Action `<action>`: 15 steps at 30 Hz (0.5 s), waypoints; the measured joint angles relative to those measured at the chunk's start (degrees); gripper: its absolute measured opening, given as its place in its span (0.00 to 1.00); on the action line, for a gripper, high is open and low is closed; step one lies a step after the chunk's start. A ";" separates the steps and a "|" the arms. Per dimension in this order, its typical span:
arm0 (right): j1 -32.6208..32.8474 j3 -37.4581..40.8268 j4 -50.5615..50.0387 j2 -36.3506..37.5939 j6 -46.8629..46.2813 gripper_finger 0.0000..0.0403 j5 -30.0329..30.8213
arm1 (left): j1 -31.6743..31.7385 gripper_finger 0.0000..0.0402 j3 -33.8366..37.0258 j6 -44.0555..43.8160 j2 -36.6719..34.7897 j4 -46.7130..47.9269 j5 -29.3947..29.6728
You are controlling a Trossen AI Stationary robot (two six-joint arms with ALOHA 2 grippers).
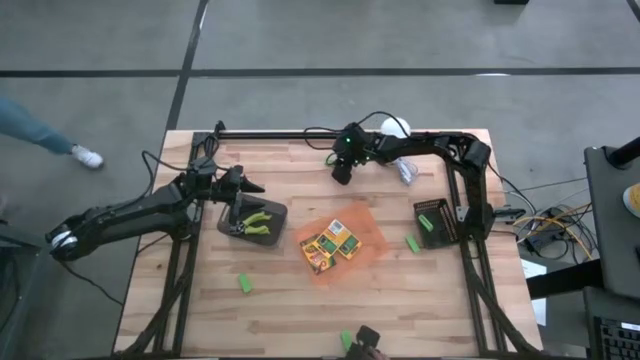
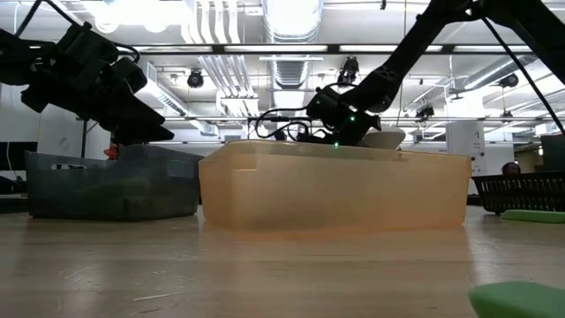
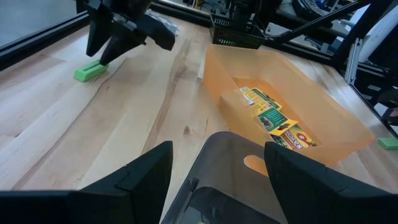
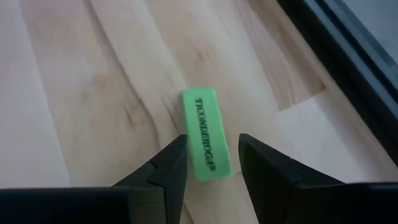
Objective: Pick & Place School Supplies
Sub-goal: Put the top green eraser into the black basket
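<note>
Half of the green eraser (image 4: 206, 143) is slipping out of sight between the right gripper (image 4: 211, 163) fingers, which are straddling it part-open on the bare wood near the table's twelve o'clock edge, not yet clenched. Crayon boxes (image 1: 330, 245) are lying in the orange tray (image 1: 371, 231) at centre, while the left gripper (image 1: 252, 187) is hovering released over the grey bin (image 1: 277, 230) at nine o'clock, its contents partly masked. Wooden table (image 1: 300, 310) planks are running under everything, and ceiling ducts (image 2: 291, 22) are crowding the room behind.

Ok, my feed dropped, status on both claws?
Right claw open, straddling green eraser at table's far edge, not gripped. Left claw open above grey bin. Nothing in the way.
</note>
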State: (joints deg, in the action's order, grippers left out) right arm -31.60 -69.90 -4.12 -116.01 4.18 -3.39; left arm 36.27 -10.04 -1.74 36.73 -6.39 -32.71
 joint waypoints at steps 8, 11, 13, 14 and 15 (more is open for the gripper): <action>0.09 -0.05 0.19 -0.25 0.75 0.34 -0.38 | 0.00 0.65 0.00 0.00 0.00 0.01 0.00; 0.16 -0.10 0.36 -1.12 0.79 0.34 -1.51 | 0.00 0.65 0.00 0.00 0.00 0.02 0.00; 0.20 -0.44 0.11 -1.16 0.75 0.35 -1.44 | 0.00 0.65 0.00 0.00 0.01 0.06 0.00; 0.20 -0.65 0.11 -1.17 0.74 0.35 -1.52 | 0.00 0.65 0.00 0.00 0.00 0.01 0.00; 0.22 -0.91 0.19 -1.35 0.73 0.35 -1.59 | 0.00 0.65 0.00 0.00 0.00 0.01 0.00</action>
State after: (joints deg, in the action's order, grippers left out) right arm -31.38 -70.81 -3.93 -117.36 4.92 -4.98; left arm 36.27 -10.04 -1.74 36.73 -6.38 -32.71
